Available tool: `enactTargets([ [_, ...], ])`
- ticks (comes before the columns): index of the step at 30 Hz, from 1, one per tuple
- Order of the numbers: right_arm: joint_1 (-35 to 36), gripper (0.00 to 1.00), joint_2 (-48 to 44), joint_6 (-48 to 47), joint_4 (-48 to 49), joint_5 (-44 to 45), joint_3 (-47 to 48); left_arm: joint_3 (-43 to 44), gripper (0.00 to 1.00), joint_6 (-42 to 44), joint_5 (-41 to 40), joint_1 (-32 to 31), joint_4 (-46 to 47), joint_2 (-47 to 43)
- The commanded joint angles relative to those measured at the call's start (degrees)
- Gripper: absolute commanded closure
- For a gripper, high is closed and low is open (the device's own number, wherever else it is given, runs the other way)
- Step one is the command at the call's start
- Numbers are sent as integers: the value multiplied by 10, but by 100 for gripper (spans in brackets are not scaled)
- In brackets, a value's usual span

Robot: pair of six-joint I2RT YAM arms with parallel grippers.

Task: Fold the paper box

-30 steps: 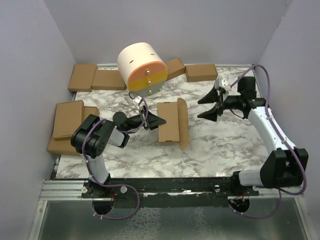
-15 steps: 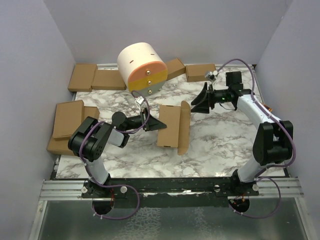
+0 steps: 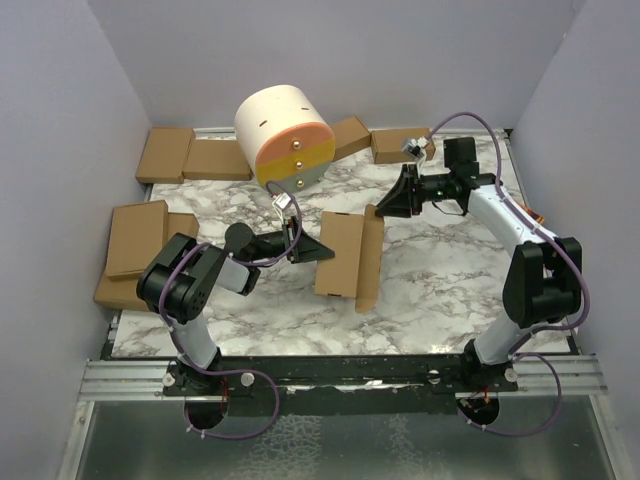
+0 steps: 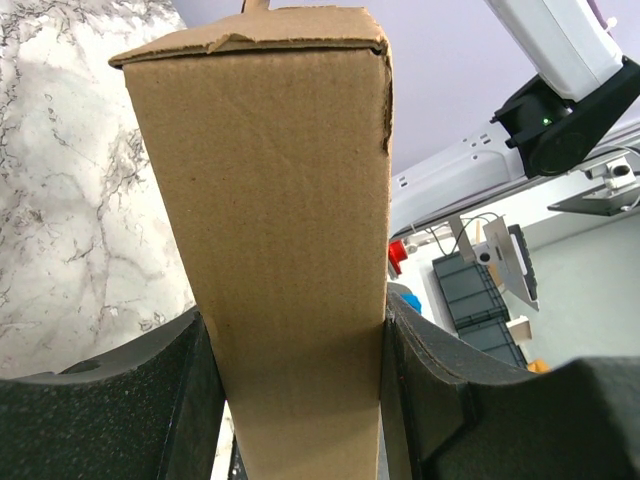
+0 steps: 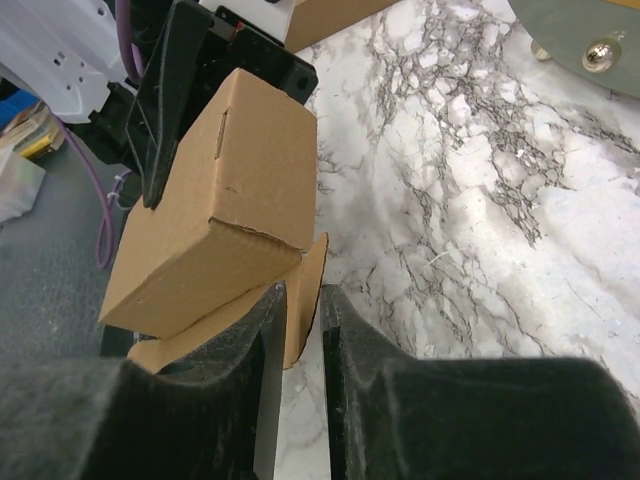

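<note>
We note left claw (image 3: 318,250) clamping paper box (image 3: 340,255); right claw (image 5: 303,310) narrow, pinching open flap (image 5: 315,265). Step: closing flap. Next, we judge: fold flap over, tuck in.

Plain brown cardboard paper box (image 3: 340,255), folded to flat rectangular form, held up in left gripper above centre of marble table (image 3: 450,290); one long flap (image 3: 370,262) unclosed, raised along right edge.

Your left arm (image 3: 200,275) lies low, reaching rightward, and the left pincer (image 3: 318,250) is clamped across a plain brown cardboard box (image 3: 340,255). Your right arm (image 3: 510,215) reaches leftward, right pincer (image 3: 385,208) narrowed around the box's raised edge, contact unclear.
</note>
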Motion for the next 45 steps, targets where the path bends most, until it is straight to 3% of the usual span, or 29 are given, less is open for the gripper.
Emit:
enactTargets([
  [1, 5, 86, -15, -34, -2, 26, 7, 13, 69, 0, 11, -3, 141, 0],
  [5, 11, 96, -52, -103, 6, 41, -20, 18, 70, -16, 1, -3, 141, 17],
  [14, 31, 97, -196, -331, 80, 15, -161, 38, 70, -51, -14, -3, 141, 40],
  [16, 34, 95, -217, -286, 137, 21, -188, 42, 70, -52, -13, -3, 141, 39],
  [18, 34, 83, -215, -196, 180, 55, -186, 42, 70, -49, -9, -3, 141, 37],
  [22, 26, 60, -175, -74, 128, 123, -106, 39, 70, -38, -2, -2, 141, 27],
  [24, 3, 52, -162, -26, 109, 77, -79, 36, 70, -34, 2, -3, 141, 23],
  [27, -67, 48, -160, 84, 157, -17, -89, 34, 70, -33, 3, -2, 141, 18],
  [29, -106, 49, -167, 137, 192, -21, -112, 33, 70, -33, 1, -2, 141, 16],
  [32, -124, 71, -181, 137, 176, 66, -162, 34, 70, -35, -7, -2, 141, 10],
  [35, -121, 84, -175, 143, 182, 68, -216, 39, 70, -42, -19, -2, 141, 8],
  [45, -25, 87, -164, 150, 223, 70, -271, 55, 70, -38, -54, -2, 141, 18],
])
